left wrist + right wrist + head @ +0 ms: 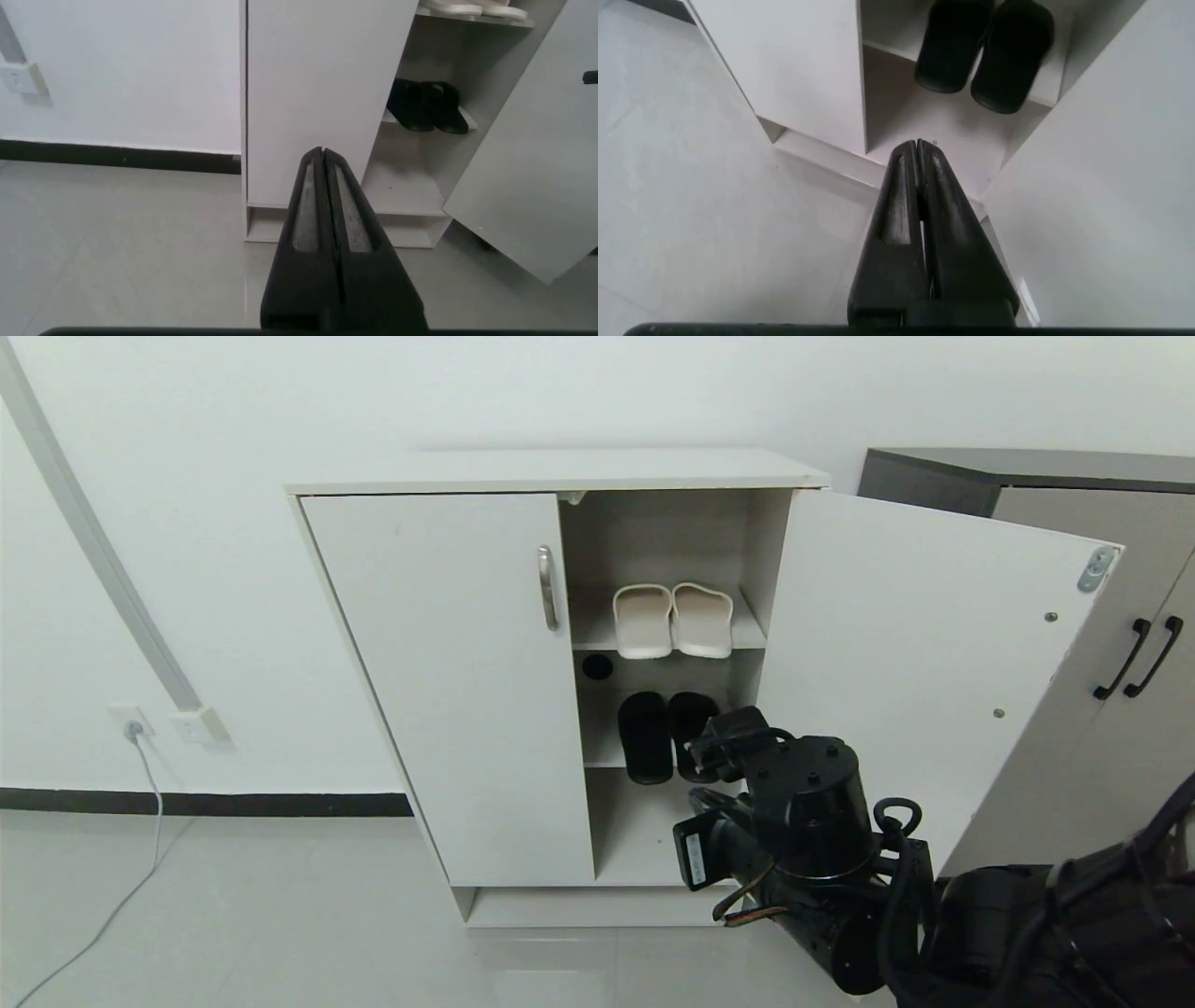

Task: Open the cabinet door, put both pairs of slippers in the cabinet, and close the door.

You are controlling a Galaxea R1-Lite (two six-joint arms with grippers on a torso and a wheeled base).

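White slippers (672, 621) and black slippers (658, 735) are shelved, so the right gripper (918, 154), fingers pressed together and empty, looks set to push the open door (924, 663) closed.

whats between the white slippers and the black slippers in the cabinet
The shelf board that the white slippers rest on, then open space down to the black slippers, seen in the head view.

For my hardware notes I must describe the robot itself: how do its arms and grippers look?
The left gripper and the right gripper are black, each with two long tapering fingers bearing grey inset strips. The right arm is black, with a drum-shaped joint, looped black cables, a thin brown wire and a small white label.
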